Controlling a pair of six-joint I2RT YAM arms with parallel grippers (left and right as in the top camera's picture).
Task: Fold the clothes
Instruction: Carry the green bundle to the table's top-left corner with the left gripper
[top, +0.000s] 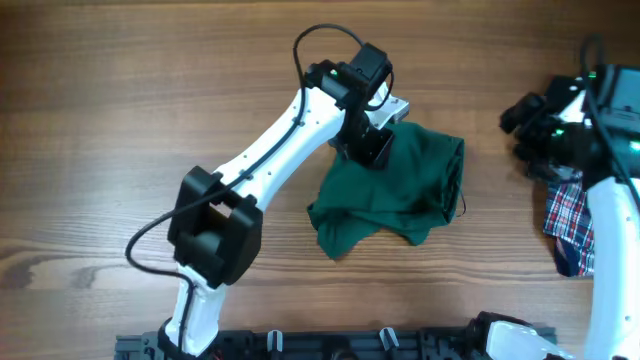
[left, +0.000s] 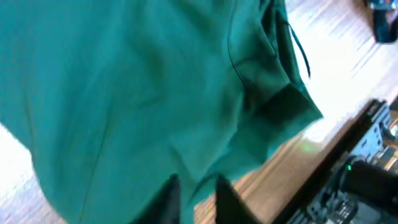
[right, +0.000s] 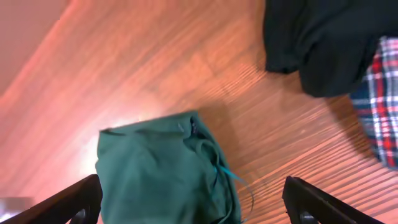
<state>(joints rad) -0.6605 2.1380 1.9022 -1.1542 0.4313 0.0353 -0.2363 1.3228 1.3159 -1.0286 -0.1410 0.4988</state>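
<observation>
- Left arm (top: 215, 228), at its black elbow housing, lay closest to the overhead lens; its white link ran up and to the right as far as the left gripper (top: 370, 145).
- Left gripper hovered above the upper-left edge of the clothes (top: 395, 190); in the left wrist view its two dark fingers (left: 166, 202) stood close together, jaws narrow, with the garment's edge below the tips; the gripper was nearly closed above the clothes and held nothing.
- Clothes: one plain dark green garment, crumpled and partly doubled over; it lay on the counter (top: 100, 100) right of centre; a thin cord trailed off its right side.
- Right gripper (right: 191, 186) was positioned above the counter, to the right of the clothes; jaws stood wide apart, one finger at each lower corner of the right wrist view; it held nothing and was clear of the fabric.
- Black garment (right: 323, 43) lay toward the counter's right end, apart from the clothes; bare wood showed between the two.
- Plaid cloth (top: 572, 220), red, white and blue, lay against the black garment; part of it was hidden under the right arm (top: 610, 240).
</observation>
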